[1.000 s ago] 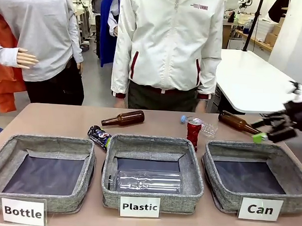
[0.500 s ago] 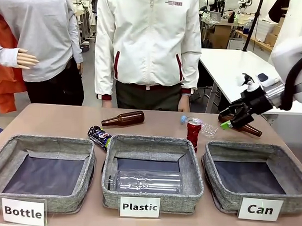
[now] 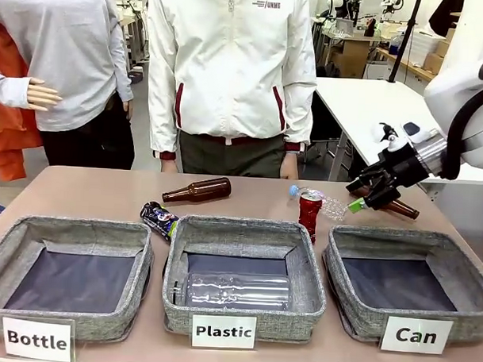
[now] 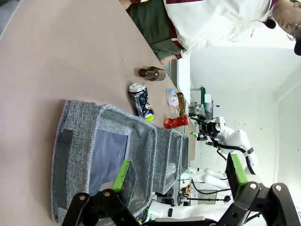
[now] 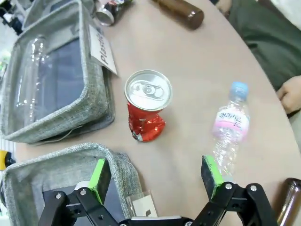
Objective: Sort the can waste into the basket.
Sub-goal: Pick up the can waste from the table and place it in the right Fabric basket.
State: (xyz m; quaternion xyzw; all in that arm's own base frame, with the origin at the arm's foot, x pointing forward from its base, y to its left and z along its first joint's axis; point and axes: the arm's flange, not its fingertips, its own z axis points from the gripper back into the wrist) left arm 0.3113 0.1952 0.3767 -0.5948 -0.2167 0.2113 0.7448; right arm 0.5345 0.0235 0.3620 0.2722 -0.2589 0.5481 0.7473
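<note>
Brown tabletop (image 3: 106,188) runs across the front view, with a person (image 3: 229,69) in a white jacket standing at its far side, arms hanging.

Three grey fabric baskets sit in a row along the near edge: the one labelled "Bottle" (image 3: 9,252) on the left, "Plastic" (image 3: 248,229) in the middle with a clear bottle (image 3: 238,290) lying inside, and the "Can" basket (image 3: 468,276) on the right, its dark lining showing.

From the right, the white right arm reaches in. The right gripper (image 3: 354,194) (image 5: 155,173) hangs above the table near the Can basket's far left corner, jaws spread wide and holding nothing. The left gripper (image 4: 178,169) is likewise spread wide and holds nothing, off beyond the Bottle basket.

Two brown glass bottles (image 3: 197,190) (image 3: 384,199) and a small clear plastic bottle (image 3: 320,201) lie on the far part of the table.

The red can (image 3: 309,211) (image 5: 146,110) stands upright, crushed, just beside the Plastic basket's far right corner. The black can (image 3: 159,219) (image 4: 142,101) lies by the far corners of the Bottle and Plastic baskets.
</note>
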